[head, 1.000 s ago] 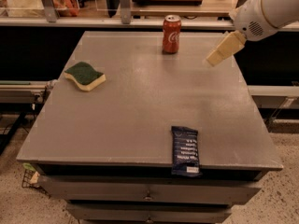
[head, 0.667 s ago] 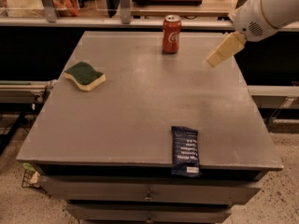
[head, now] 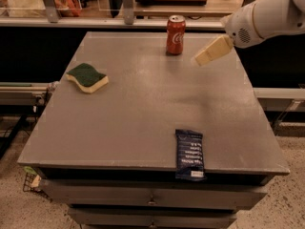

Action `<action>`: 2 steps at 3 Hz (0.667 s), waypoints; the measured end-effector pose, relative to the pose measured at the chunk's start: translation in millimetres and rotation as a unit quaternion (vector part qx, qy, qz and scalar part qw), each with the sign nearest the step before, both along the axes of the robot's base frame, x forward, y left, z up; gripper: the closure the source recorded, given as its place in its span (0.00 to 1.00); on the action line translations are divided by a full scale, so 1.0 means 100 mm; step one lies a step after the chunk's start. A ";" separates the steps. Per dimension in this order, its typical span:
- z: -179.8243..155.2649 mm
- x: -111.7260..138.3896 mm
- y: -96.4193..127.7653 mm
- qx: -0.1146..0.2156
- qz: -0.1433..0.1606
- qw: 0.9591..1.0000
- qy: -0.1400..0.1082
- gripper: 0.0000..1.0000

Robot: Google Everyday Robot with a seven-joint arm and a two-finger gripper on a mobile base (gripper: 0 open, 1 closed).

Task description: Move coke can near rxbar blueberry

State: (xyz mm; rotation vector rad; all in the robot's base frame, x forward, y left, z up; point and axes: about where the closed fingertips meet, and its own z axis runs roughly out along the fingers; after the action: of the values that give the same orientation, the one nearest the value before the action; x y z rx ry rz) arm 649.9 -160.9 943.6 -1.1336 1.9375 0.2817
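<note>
the gripper [head: 202,57] hangs in the air above the far right part of the table [head: 143,109], at the end of a white arm [head: 267,15] that comes in from the upper right. it points down and to the left. whether it is spread or closed cannot be told. it is near the red can [head: 176,35], a little to the right of it and nearer, and is not touching it. the can stands upright close to the far edge of the table, about midway across. the blue snack bar [head: 190,154] lies flat at the near edge, right of the middle, with its long side running near to far and its near end poking out over the edge. can and bar are well apart, on opposite edges of the table. a green and yellow sponge [head: 87,77] lies on the left side, closer to the far edge than the near one. drawers [head: 152,199] sit below the tabletop.
</note>
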 end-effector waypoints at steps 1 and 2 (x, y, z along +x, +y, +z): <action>-0.15 0.43 0.30 0.081 -0.015 0.997 -0.008 0.00; -0.30 0.81 0.57 0.138 -0.033 0.990 -0.023 0.00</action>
State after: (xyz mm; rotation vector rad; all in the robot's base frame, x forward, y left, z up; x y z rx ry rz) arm 730.8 -103.9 913.2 -0.8850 1.8266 0.4677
